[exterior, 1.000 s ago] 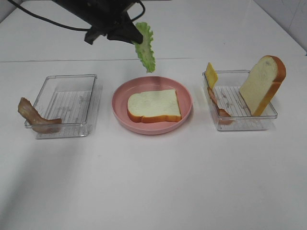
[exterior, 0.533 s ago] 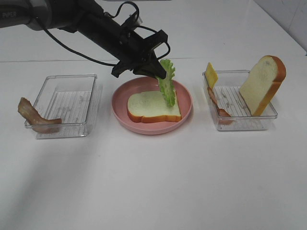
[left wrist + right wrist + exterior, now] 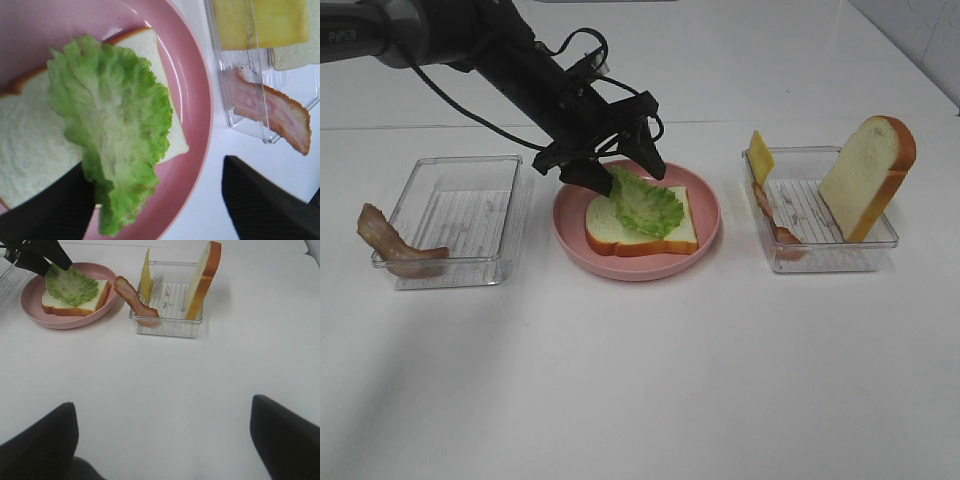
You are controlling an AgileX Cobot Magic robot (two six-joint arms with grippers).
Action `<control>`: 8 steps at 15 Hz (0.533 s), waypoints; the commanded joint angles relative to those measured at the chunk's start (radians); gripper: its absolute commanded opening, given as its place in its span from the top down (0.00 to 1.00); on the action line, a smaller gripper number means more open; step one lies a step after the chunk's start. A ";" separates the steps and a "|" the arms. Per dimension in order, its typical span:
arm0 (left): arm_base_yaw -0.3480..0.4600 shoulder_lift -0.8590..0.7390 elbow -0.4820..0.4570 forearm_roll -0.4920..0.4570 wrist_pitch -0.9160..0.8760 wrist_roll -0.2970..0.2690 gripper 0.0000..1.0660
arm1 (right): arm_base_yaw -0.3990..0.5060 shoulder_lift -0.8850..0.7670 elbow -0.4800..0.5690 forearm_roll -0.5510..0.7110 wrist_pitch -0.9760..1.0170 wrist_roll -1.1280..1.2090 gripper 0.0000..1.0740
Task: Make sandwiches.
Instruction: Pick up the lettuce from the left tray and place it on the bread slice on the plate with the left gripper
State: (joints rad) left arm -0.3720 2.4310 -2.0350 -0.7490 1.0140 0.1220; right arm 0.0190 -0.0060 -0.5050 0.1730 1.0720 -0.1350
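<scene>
Green lettuce leaf (image 3: pixel 645 205) lies flat on the bread slice (image 3: pixel 620 238), which itself lies in the round pink plate (image 3: pixel 708 225) at the middle of the white worktop (image 3: pixel 640 380). The leaf covers the back part of the slice, and its narrow end reaches over the crust toward the plate's rim.

The left claw (image 3: pixel 625 178) hangs low over the back of the plate, and its jaws stand wide apart, so it grips nothing. In the left wrist view one of its dark fingers (image 3: pixel 45 210) is just beside the narrow end of the leaf; I cannot tell if it touches it. The other finger is well apart from the leaf, beyond the rim of the plate.

To the left of the plate stands a clear tray (image 3: pixel 460 165). One bacon strip (image 3: pixel 390 245) lies across its left wall near the front corner, partly inside and partly outside.

To the right of the plate stands the second clear tray (image 3: pixel 820 262). Inside it the second bread slice (image 3: pixel 865 175) stands on its edge and leans at the right wall. The yellow cheese slice (image 3: pixel 760 157) stands at the back left corner, and another bacon strip (image 3: pixel 775 230) leans along the left wall.

The right claw (image 3: pixel 160 450) shows only in its own wrist view. Its jaws are also wide apart and hold nothing, above bare worktop, well apart from the second tray.
</scene>
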 commanded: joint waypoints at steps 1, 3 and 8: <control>-0.002 -0.040 0.000 0.039 0.023 -0.003 0.26 | -0.008 -0.013 -0.001 0.000 -0.008 -0.007 0.18; -0.002 -0.074 0.000 0.111 0.025 -0.003 0.26 | -0.008 -0.013 -0.001 0.000 -0.008 -0.007 0.18; -0.002 -0.214 -0.019 0.397 0.091 -0.122 0.26 | -0.008 -0.013 -0.001 0.000 -0.008 -0.007 0.18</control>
State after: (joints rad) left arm -0.3720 2.2310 -2.0470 -0.3650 1.0900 0.0210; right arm 0.0190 -0.0060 -0.5050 0.1730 1.0720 -0.1350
